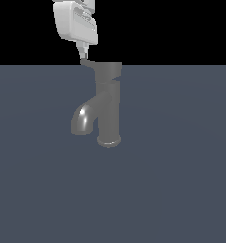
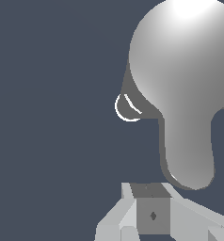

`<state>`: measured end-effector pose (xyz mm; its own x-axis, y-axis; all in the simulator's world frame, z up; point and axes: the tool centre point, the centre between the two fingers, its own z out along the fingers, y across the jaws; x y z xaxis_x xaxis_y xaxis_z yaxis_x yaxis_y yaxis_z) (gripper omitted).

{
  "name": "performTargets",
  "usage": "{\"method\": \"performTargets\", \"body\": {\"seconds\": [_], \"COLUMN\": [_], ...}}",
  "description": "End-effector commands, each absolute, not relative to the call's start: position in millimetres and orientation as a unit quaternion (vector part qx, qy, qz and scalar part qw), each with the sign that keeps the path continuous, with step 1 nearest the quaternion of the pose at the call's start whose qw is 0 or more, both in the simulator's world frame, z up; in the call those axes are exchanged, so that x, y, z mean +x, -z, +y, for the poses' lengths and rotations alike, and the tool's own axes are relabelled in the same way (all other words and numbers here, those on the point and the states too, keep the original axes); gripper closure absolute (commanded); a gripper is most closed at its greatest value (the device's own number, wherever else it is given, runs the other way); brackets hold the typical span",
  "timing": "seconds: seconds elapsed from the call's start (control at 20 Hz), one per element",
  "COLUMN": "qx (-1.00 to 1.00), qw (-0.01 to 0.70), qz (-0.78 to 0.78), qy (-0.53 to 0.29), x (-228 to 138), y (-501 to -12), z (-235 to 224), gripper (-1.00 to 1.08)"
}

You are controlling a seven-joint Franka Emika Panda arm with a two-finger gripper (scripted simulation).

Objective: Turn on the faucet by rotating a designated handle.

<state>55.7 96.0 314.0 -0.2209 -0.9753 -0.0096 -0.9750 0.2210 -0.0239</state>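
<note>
The dark grey faucet (image 1: 108, 111) stands upright on the floor, its shiny curved spout (image 1: 83, 118) bending down toward the exterior view's left. The handle (image 1: 108, 70) is the cap on top of the column, with a thin lever (image 1: 89, 63) sticking out to the exterior view's left. My white gripper (image 1: 83, 53) hangs just above the lever's tip, fingers close together and holding nothing. In the wrist view I look down on the round cap (image 2: 184, 61) and its lever (image 2: 189, 155), whose tip ends just beyond my gripper (image 2: 151, 193). A rim of the base ring shows beside the cap.
A flat dark blue-grey floor (image 1: 181, 190) spreads around the faucet's flared base ring (image 1: 108, 141). Nothing else stands on it.
</note>
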Motion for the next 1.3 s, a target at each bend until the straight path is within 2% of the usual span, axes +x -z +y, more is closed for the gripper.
{"method": "performTargets", "body": {"seconds": [0.0,0.5,0.6,1.25], "qx": [-0.623,-0.617,-0.618,-0.617], "qw": [0.009,0.000,0.017,0.008], "qz": [0.782,0.787,0.786,0.787], "qy": [0.005,0.000,0.011,0.006], "x": [48,16,27,-12], "y": [-311,-299,-315,-306], "z": [97,104,106,95], "gripper": [1.08,1.08,1.08,1.08]}}
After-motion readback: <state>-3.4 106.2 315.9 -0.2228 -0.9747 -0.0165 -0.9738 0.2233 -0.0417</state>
